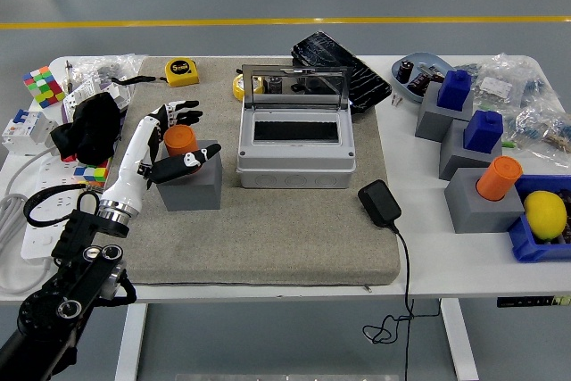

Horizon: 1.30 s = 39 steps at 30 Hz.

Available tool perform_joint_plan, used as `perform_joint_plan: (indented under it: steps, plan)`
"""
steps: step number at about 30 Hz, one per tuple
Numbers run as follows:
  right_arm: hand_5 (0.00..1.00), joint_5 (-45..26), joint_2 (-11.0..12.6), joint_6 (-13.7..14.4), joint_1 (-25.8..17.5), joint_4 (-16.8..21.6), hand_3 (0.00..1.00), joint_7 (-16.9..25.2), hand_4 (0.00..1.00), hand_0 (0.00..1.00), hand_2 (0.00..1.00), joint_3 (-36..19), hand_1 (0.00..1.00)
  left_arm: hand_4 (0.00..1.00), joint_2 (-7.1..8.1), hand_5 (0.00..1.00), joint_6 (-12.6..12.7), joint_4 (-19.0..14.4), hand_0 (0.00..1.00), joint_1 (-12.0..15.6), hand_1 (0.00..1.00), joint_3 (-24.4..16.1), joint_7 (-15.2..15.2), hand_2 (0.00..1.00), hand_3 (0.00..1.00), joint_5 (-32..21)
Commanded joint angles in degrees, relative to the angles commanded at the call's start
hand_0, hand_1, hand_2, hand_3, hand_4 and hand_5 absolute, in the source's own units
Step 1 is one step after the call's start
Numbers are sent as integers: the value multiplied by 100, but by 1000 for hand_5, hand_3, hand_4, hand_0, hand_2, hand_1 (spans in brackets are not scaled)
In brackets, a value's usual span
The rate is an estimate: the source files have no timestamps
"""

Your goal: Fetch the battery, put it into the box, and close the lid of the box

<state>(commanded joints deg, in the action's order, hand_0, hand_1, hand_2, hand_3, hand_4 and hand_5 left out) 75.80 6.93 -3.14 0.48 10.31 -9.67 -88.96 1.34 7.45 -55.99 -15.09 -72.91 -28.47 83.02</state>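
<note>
Grey matting covers the white surface [464, 260], where the left hand [175, 140] spreads open fingers around, not yet gripping, the upright orange battery [179, 139] in its grey holder block [190, 186], just left of the open-lidded box [296, 149].

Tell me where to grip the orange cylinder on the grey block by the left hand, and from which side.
Grip the orange cylinder around its round side wall, above the grey block that seats its base. Come from the left, where the left hand already brackets it; the open box crowds the right.
</note>
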Motion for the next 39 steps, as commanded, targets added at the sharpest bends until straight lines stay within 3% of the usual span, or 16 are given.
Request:
perform_joint_plan:
  steps: [4,5,10,11,16,17,22,23,28,29,34,35,39]
  plan:
    - [549,-2,-7,0,-4,0,707,-2,998,741,710,-5,707,998,-38,2,27,78,613,-23,651,18,-37,689,770,-2]
    - [549,-7,-9,0,-4,0,705,-1,998,741,709,-2,706,998,-53,2,37,101,535,-29,607,23,-61,653,747,-14]
    - [549,-17,-13,1,-5,0,705,-2,998,741,709,6,706,998,-127,2,51,200,535,-76,607,77,-142,653,747,-102]
    - [549,-21,-13,1,-3,0,705,0,998,740,709,11,708,992,-134,2,50,232,446,-96,530,104,-161,564,705,-124]
    - [549,-45,-14,3,10,0,705,4,998,740,709,26,708,992,-134,2,57,354,446,-158,530,168,-260,564,705,-240]
    - [548,-48,-14,5,10,0,708,5,998,740,709,29,706,879,-134,2,62,380,362,-170,399,177,-287,412,542,-269]
    - [548,-44,-11,6,14,0,708,-3,998,740,709,31,706,879,-134,2,100,589,362,-260,399,173,-495,412,542,-472]
    - [548,-48,-10,5,14,0,706,-3,998,740,709,37,706,794,-134,2,100,610,305,-269,311,170,-516,336,413,-490]
    - [548,-48,-12,6,12,0,706,-5,998,740,709,51,706,794,-134,2,71,736,305,-312,311,183,-630,336,413,-606]
    - [548,-50,-15,6,11,0,706,-4,998,740,709,57,706,667,-134,2,47,766,231,-320,234,186,-640,257,328,-641]
    - [548,-54,-20,5,9,0,706,-4,998,740,709,73,706,667,-134,2,-19,840,231,-341,234,196,-682,257,328,-703]
    - [549,-52,-21,5,11,0,706,-5,998,741,709,74,706,513,-134,2,-23,850,182,-350,164,196,-706,198,252,-722]
    - [549,-66,-22,6,21,0,706,0,998,741,709,88,706,513,-134,2,-17,858,182,-386,164,209,-780,198,252,-753]
